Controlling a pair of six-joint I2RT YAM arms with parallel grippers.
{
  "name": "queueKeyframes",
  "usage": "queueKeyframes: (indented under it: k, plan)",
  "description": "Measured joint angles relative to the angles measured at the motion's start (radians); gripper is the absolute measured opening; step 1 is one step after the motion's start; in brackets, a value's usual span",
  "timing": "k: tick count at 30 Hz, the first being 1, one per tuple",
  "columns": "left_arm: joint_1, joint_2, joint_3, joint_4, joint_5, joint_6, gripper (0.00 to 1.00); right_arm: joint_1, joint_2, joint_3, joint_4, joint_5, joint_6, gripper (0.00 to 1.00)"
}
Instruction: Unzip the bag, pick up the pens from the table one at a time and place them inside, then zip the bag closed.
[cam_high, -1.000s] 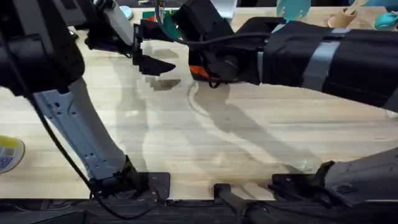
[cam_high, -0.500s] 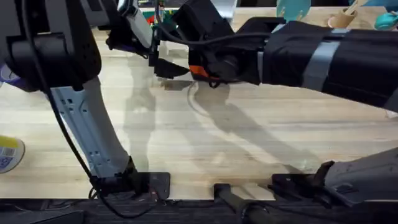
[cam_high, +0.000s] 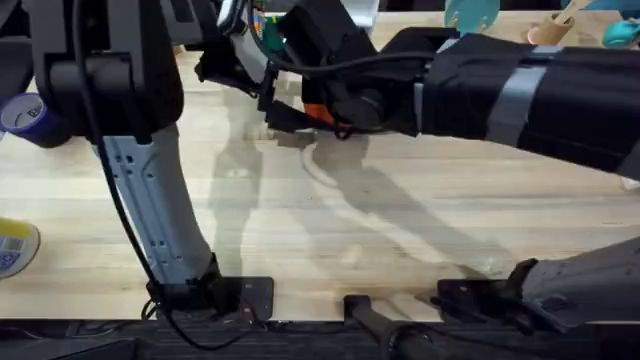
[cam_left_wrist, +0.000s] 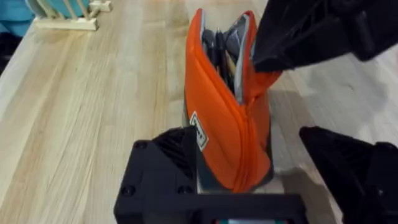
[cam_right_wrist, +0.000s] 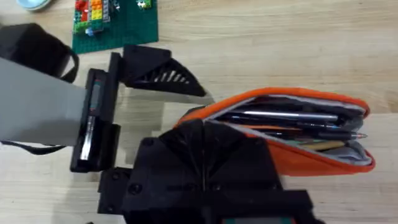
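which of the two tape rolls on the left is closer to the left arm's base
The yellow roll, at the near left edge level with the lower arm. The blue roll lies much farther back.

Pale plank tabletop (cam_high: 330, 215) under even light, arm shadows across it, tape rolls (cam_high: 18, 112) at its left edge.
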Motion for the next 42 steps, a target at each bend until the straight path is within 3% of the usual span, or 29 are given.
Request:
queueKeyframes:
  k: [3, 7, 15, 19, 25, 42]
  plan:
    - [-0.018, 0.000, 0.000, 0.014, 0.000, -0.001, 0.966, 0.000, 0.000, 0.000, 0.000, 0.000, -0.003, 0.030]
    - [-0.035, 0.000, 0.000, 0.025, -0.001, 0.003, 0.748, 0.000, 0.000, 0.000, 0.000, 0.000, -0.003, 0.031]
    - [-0.038, 0.000, 0.000, 0.043, 0.000, 0.007, 0.415, 0.000, 0.000, 0.000, 0.000, 0.000, -0.006, 0.032]
    - [-0.037, 0.000, 0.000, 0.045, 0.001, 0.007, 0.348, 0.000, 0.000, 0.000, 0.000, 0.000, -0.006, 0.032]
    - [-0.038, 0.000, 0.000, 0.046, 0.001, 0.007, 0.065, 0.000, 0.000, 0.000, -0.003, 0.000, -0.006, 0.032]
    - [-0.038, 0.000, 0.000, 0.045, 0.000, 0.007, 0.042, -0.036, 0.000, 0.000, -0.082, 0.000, -0.006, 0.030]
